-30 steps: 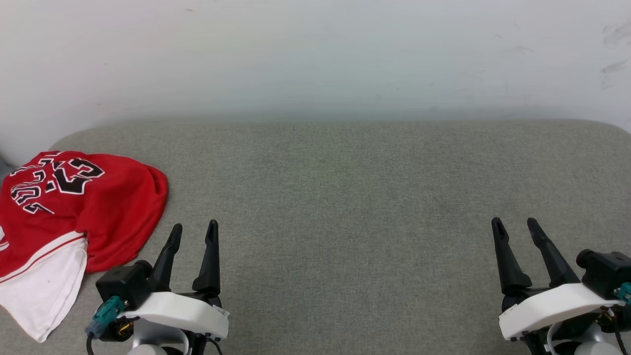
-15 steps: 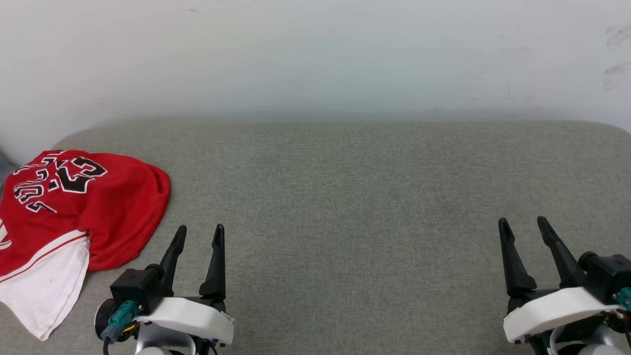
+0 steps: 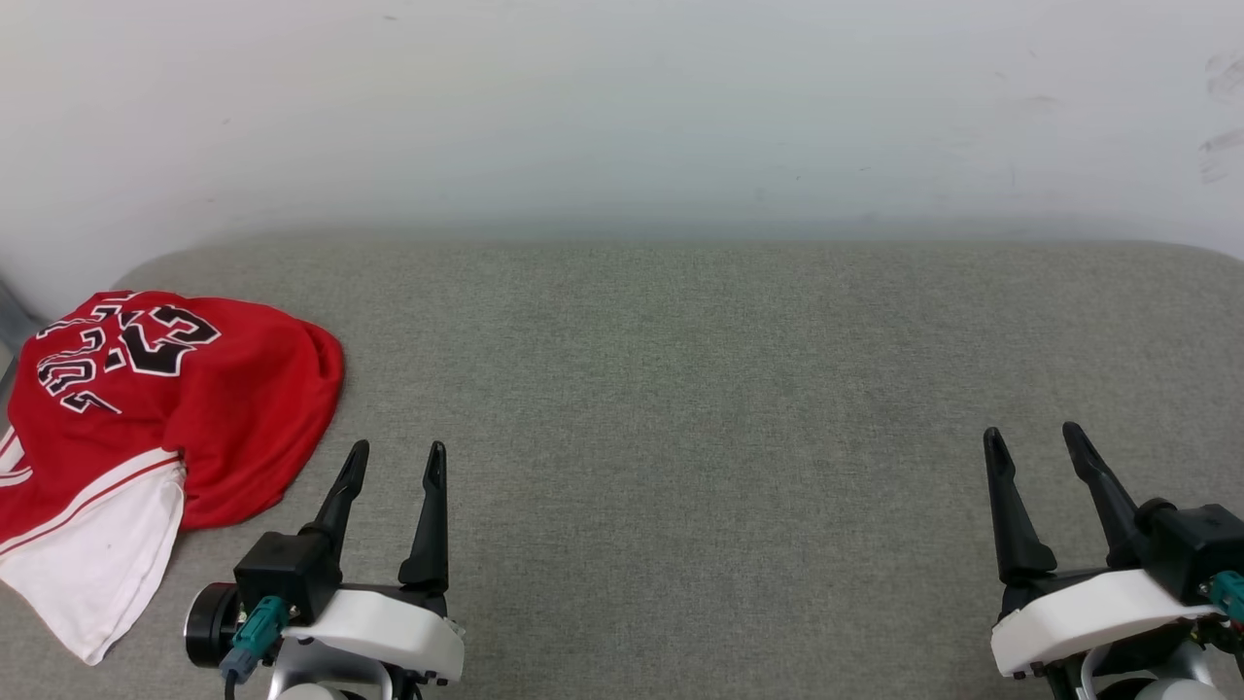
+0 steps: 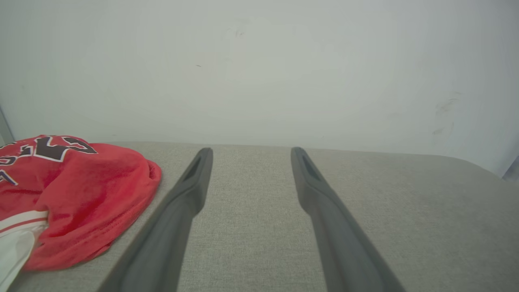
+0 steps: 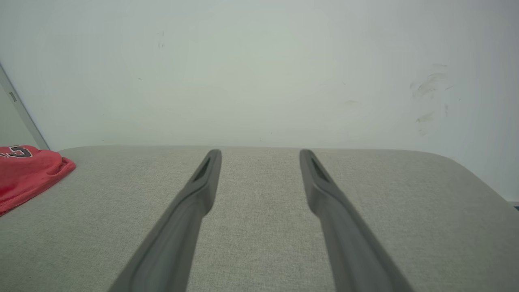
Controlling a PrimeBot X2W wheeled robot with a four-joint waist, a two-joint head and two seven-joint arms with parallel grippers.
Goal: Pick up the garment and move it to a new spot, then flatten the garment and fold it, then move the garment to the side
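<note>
While the shirt [image 3: 165, 408] lies in a rumpled heap at the left edge of the grey padded top [image 3: 680, 369], my left gripper [image 3: 398, 449] is held high at the near left. It is just right of that heap and not touching it. Its two dark fingers point away from me toward the wall [image 3: 622, 117] and lean a little to the right. Over at the near right, well apart from the shirt, my right gripper [image 3: 1032, 433] holds much the same pose, fingers aimed at the far edge with a slight lean to the left. From each wrist camera the fingers run out high over the fabric. They do not touch it.

Parts of the shirt are lost to me. Its left side runs off the head picture. The black, white-outlined lettering is creased and turned away from me, so I read only broken shapes. One white sleeve with red striped trim spills toward the near edge. In the right wrist picture a red corner of the shirt shows at the far left, cut by the frame. Each gripper's white wrist shell [image 3: 379, 627] is clipped by the bottom of the head picture, and the arm behind it is out of frame.

My left jaws are parted, with a clear strip of bare fabric between the fingers and nothing in them. My right jaws are spread about as wide and are likewise empty.
</note>
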